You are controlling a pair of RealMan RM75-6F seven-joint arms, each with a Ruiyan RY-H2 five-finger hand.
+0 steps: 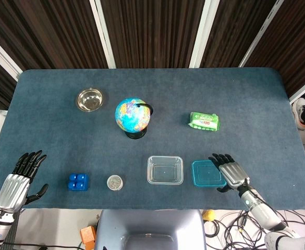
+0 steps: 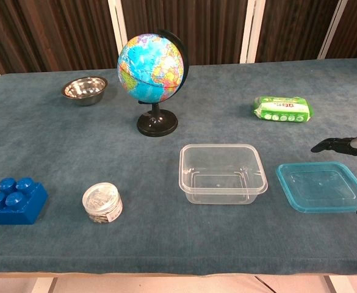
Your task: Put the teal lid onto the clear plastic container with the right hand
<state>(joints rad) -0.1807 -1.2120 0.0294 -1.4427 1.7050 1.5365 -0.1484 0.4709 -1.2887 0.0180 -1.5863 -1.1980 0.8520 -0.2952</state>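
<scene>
My right hand [image 1: 230,172] rests at the 3 o'clock edge of the teal lid [image 1: 207,173], fingers spread and holding nothing. The lid lies flat on the table [image 1: 48,135], just beside the clear plastic container [image 1: 165,170] at its 3 o'clock. My left hand [image 1: 19,179] hovers open, fingers apart, at the table's 8 o'clock corner, near the blue block [image 1: 78,182].
</scene>
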